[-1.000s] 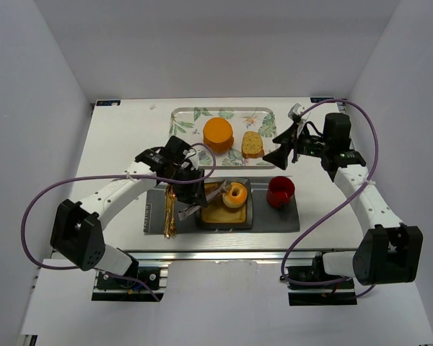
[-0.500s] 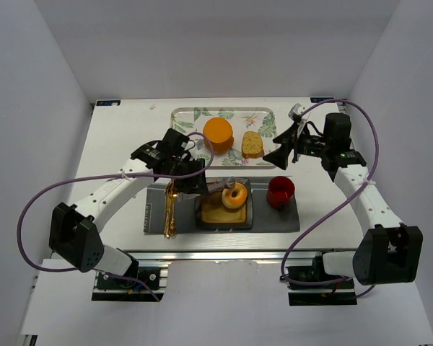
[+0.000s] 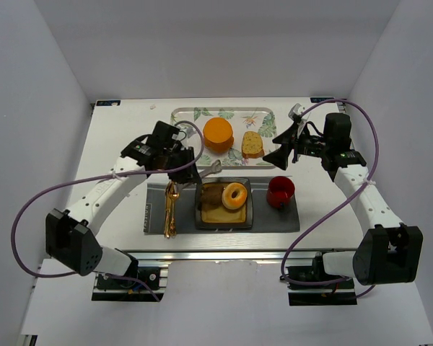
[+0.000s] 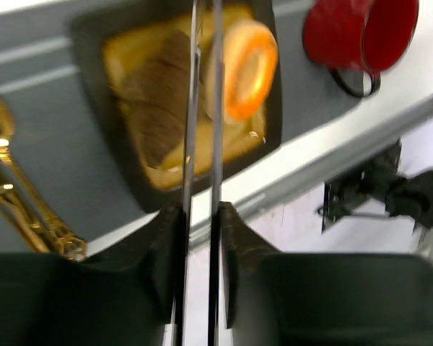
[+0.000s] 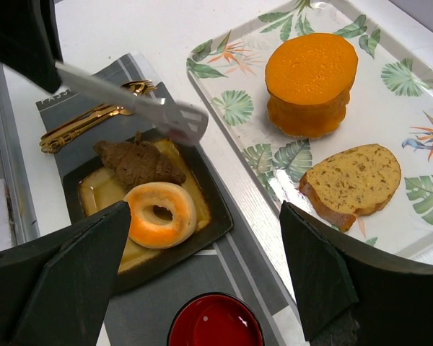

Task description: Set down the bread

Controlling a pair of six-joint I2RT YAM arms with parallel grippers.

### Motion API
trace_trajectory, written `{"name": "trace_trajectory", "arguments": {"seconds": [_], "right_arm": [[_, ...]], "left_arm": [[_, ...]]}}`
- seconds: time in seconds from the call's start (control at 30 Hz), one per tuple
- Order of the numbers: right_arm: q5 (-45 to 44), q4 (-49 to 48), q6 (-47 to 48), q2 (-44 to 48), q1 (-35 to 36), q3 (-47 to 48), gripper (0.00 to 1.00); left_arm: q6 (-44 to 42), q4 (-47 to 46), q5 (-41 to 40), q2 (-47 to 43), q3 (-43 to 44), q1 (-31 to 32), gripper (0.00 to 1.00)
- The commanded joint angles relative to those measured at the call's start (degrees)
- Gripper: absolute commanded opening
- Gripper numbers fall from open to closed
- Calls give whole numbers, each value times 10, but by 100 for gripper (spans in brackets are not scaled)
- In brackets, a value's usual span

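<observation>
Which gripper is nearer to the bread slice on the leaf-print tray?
Right. The right gripper hangs open just right of the bread slice; the left gripper, holding tongs, sits further off to its lower left.

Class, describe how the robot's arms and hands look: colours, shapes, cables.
The left arm and right arm have white links and black joint housings; a purple cable loops along each. The left hand and right hand are black, with broad tapering fingers.
</observation>
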State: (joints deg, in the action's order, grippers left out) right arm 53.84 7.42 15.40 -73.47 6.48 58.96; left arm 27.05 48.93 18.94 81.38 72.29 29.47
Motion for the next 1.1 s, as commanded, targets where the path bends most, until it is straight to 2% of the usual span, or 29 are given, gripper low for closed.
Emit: {"name": "trace_trajectory", "arguments": {"seconds": [0.0, 0.03, 0.17, 0.2, 0.27, 0.3, 0.37, 0.4, 0.47, 0.5, 0.57, 0.73, 0.8, 0.93, 1.07], "right_arm": [[14, -16, -1, 4, -2, -1, 89], [14, -16, 1, 4, -2, -1, 89], [16, -16, 5, 7, -2, -7, 89], [16, -16, 5, 7, -2, -8, 89], [22, -14, 7, 7, -2, -11, 89], [26, -11, 9, 6, -2, -11, 89], [34, 3, 24, 3, -2, -8, 89], [37, 12, 31, 3, -2, -4, 89], [41, 43, 68, -4, -2, 5, 89], [41, 65, 79, -4, -2, 10, 89], [43, 77, 92, -3, -2, 10, 89], [39, 88, 105, 20, -2, -3, 89], [35, 88, 107, 28, -2, -10, 89], [25, 95, 114, 46, -2, -22, 89], [16, 122, 123, 40, -2, -12, 89]], "left_arm": [[7, -16, -44, -54, 21, -43, 32], [6, -17, -54, -77, 15, -55, 29], [-17, -51, -110, -164, -50, -170, 19], [-26, -86, -153, -183, -94, -186, 18], [-65, -126, -187, -230, -143, -218, 17], [-78, -184, -235, -242, -202, -223, 16], [-137, -284, -253, -262, -281, -234, 17], [-166, -312, -259, -263, -282, -236, 16], [-246, -369, -286, -255, -338, -240, 16], [-263, -420, -298, -246, -353, -245, 16], [-308, -462, -290, -220, -384, -271, 16], [-327, -516, -234, -113, -398, -316, 18], [-331, -516, -229, -84, -399, -322, 20], [-345, -493, -206, -47, -392, -332, 41], [-342, -445, -190, -19, -379, -348, 53]]}}
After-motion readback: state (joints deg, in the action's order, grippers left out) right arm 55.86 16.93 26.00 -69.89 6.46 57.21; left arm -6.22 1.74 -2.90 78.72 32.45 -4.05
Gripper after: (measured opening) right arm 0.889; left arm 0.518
